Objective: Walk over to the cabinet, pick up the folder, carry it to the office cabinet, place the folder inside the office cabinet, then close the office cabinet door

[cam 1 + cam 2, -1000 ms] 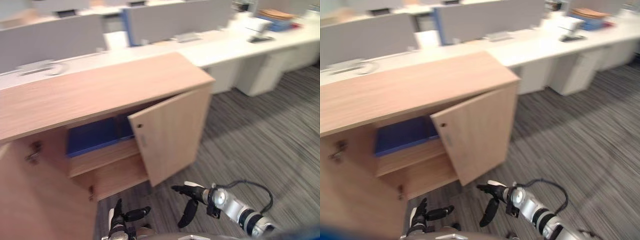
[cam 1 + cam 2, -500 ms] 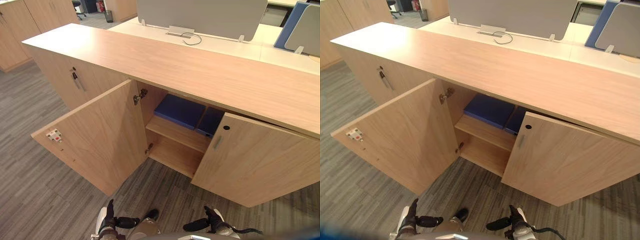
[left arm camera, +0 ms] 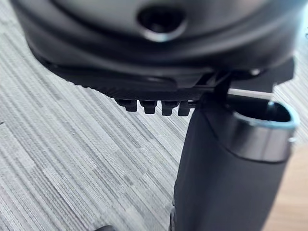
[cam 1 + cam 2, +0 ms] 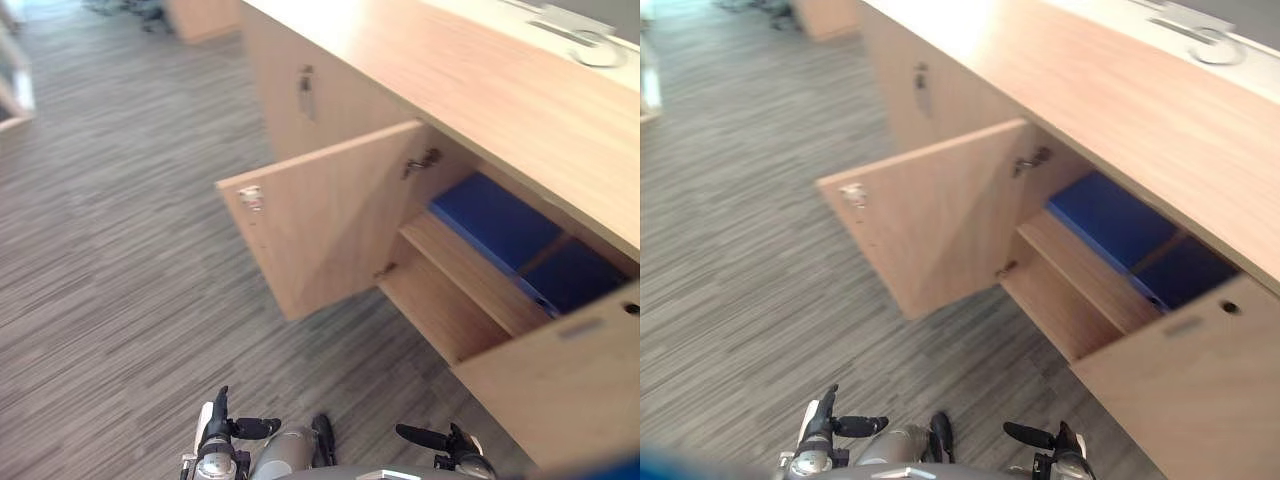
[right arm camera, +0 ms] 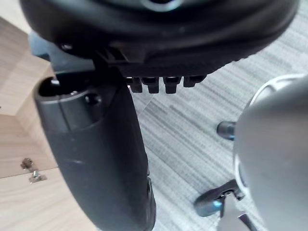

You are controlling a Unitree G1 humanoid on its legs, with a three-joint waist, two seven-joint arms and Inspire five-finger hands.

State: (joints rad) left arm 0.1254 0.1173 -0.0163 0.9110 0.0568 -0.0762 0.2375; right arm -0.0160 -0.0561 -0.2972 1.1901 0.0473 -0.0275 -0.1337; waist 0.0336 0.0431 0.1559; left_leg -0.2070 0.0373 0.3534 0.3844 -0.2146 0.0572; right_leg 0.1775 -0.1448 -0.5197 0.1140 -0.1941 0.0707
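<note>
At the near edge of the head views, low over the grey carpet [image 4: 120, 250], the left hand [image 4: 222, 435] and the right hand [image 4: 445, 440] are hanging side by side. Both are lying open with fingers relaxed and thumbs sticking out, and both are carrying nothing. The wrist views are showing bare carpet past each row of fingers.

The blue folder [image 4: 495, 220] is lying flat on the upper shelf [image 4: 470, 280] inside the wooden cabinet [image 4: 500, 90], far and to the right of both hands and well apart from them. Its long axis appears to be running along the shelf's front edge, slanting from the left towards the near right. A darker blue folder [image 4: 580, 278] is sitting just beside it, further right.

The left door [image 4: 330, 220] is standing wide open and swinging out towards the near left, so it is lying between the left hand and the shelf. The right door [image 4: 560, 380] is hanging partly open at the near right, close beside the right hand. The right hand is therefore looking the nearer one, with the clearer line to the folder. A reach would be going up, away and slightly right through the gap between the two doors.
</note>
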